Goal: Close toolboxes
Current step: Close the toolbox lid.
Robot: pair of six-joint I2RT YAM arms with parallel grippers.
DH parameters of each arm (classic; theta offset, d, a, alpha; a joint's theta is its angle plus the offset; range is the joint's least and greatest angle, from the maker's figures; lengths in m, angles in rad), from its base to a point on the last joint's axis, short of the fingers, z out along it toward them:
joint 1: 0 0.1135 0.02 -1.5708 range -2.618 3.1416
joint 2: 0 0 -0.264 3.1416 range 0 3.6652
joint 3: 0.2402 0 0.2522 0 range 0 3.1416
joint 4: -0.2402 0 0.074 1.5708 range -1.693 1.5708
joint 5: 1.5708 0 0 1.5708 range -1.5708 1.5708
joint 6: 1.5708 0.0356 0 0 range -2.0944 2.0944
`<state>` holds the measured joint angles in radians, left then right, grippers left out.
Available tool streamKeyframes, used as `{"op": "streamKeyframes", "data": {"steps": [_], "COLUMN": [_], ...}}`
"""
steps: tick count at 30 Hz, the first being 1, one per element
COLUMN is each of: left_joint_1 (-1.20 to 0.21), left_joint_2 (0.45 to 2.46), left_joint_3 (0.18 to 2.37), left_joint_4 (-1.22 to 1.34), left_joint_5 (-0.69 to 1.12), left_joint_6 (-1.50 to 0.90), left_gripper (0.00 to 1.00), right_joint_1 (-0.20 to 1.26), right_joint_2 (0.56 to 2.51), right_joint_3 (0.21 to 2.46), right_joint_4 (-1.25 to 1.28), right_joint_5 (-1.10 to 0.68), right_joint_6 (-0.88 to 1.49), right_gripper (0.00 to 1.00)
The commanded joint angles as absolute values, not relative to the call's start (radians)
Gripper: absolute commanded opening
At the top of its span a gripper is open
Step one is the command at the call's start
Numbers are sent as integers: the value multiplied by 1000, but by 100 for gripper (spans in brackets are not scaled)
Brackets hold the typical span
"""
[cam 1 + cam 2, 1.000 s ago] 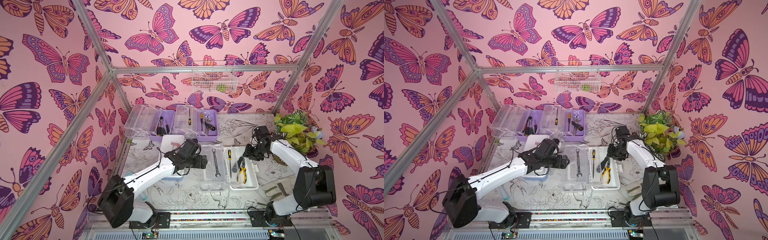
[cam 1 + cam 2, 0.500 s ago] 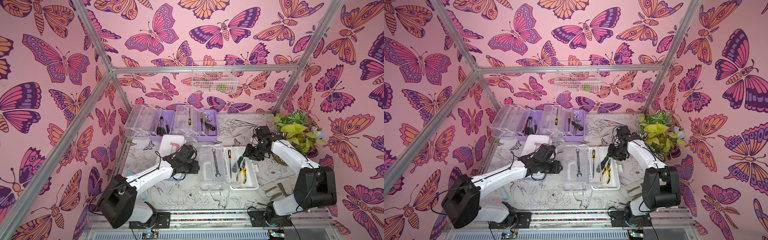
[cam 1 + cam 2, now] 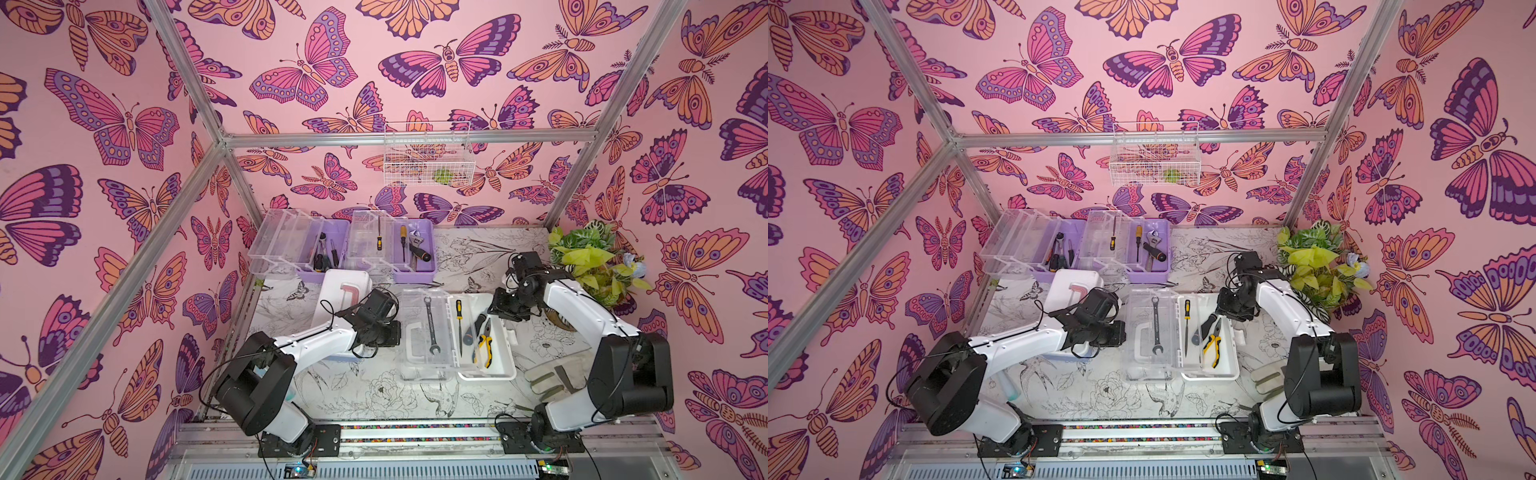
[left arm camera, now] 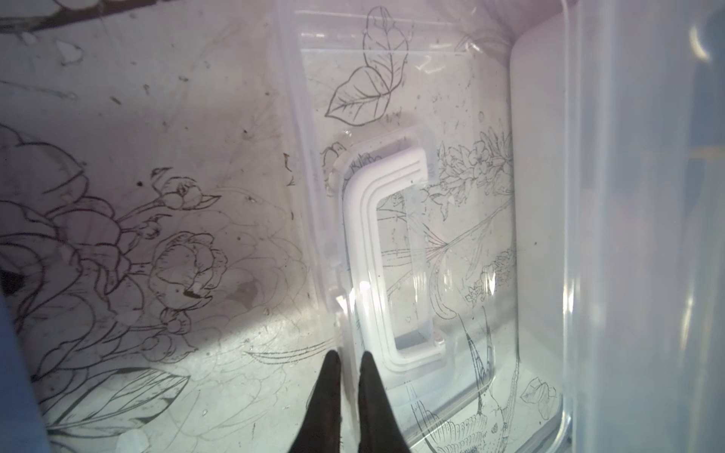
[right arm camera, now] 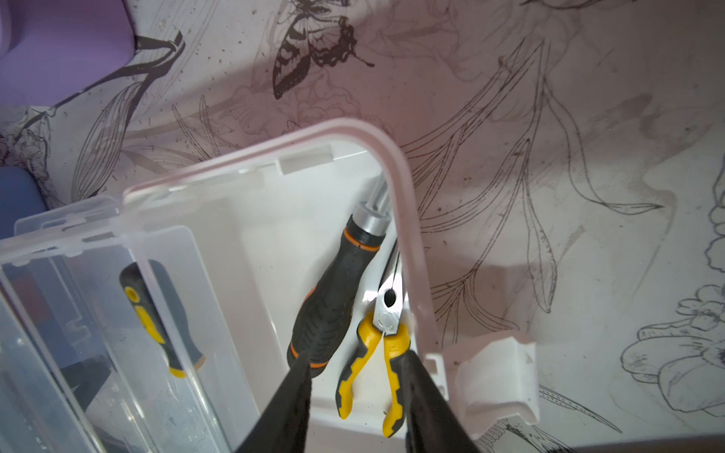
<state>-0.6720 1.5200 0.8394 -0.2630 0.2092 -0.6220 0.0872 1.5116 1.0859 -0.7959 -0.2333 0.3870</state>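
The white toolbox (image 3: 488,370) lies open mid-table, its clear lid (image 3: 419,365) folded flat to the left. My left gripper (image 4: 350,355) is shut on that lid's outer edge, beside the lid's white handle (image 4: 361,235); in a top view the left gripper (image 3: 397,332) sits at the lid's left rim. My right gripper (image 5: 357,359) hangs open over the white base's rim (image 5: 408,219), holding nothing. The light blue toolbox (image 3: 345,286) has its white lid down. Two purple toolboxes (image 3: 332,245) (image 3: 419,245) stand open at the back.
A wrench (image 3: 430,324) lies on the clear lid; yellow pliers (image 5: 376,353) and screwdrivers lie in the white base. A leafy plant (image 3: 590,257) stands at the right wall, gloves (image 3: 548,378) by the right arm, a wire basket (image 3: 426,153) on the back wall.
My left gripper moved down to the clear lid's edge, and shut there. The right gripper narrowed slightly and stayed in place.
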Motion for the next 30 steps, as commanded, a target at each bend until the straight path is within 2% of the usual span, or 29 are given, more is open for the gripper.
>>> {"op": "streamKeyframes", "data": {"steps": [1,3,9,12,22,30], "left_joint_1": [-671,-670,-670,-670,-670,-670], "left_joint_2": [1501,1488,1430,1398,1326,1283], "left_joint_3": [865,886,928,937,966,992], "left_joint_4": [-328,-361,-423,-442,-455,-460], "left_joint_5": [192,187,155,130,75,39], "left_joint_6": [-565,-550,-535,-535,-540,-534], "left_gripper": [4,0,0,0,0,0], "right_joint_1": [77,77,77,78,101,199], "right_joint_2": [1481,1473,1471,1458,1381,1439], "right_joint_3": [1121,1123,1087,1066,1036,972], "right_joint_4": [-835,-835,-831,-851,-918,-836], "right_joint_5": [-168,-157,-185,-204,-159,-228], "right_joint_6": [359,348,341,342,370,407], "right_gripper": [38,38,36,32,33,31]}}
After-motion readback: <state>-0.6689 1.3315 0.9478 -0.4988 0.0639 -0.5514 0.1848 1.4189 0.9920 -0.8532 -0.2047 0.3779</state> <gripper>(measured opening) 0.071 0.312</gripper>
